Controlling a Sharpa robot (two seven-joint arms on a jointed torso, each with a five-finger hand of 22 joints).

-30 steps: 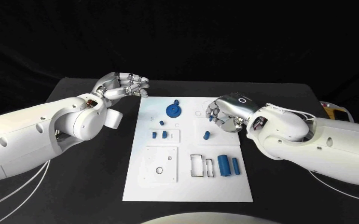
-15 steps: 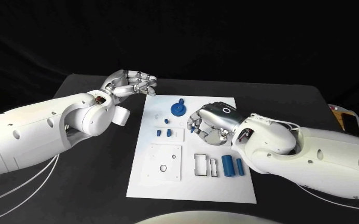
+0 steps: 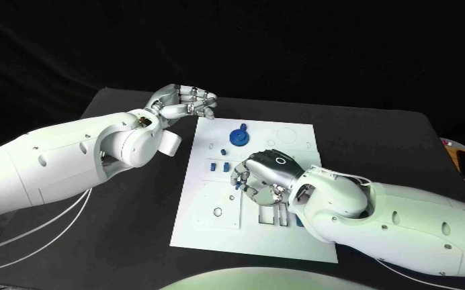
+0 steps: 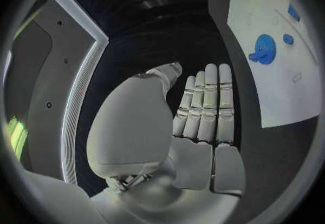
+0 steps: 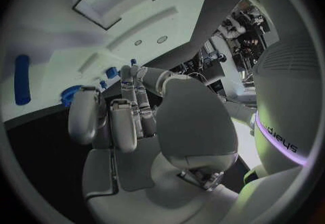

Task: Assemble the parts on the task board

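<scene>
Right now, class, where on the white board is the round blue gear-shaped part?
In the head view the blue gear lies near the far end of the task board, between the left hand and the right hand.

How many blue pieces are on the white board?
5: a blue gear at the far end, a small piece beside it, two pieces nearer, a cylinder near the right hand. Others may hide.

The task board (image 3: 291, 236) lies in the middle of the table (image 3: 126, 229) before me. My left hand (image 3: 184, 102) hangs off the board's far left corner, over the table. My right hand (image 3: 260, 177) is above the board's middle. Behind it, on the board's far part, lies the gear (image 3: 236, 137); small parts (image 3: 215, 166) lie just left of my right hand.
</scene>
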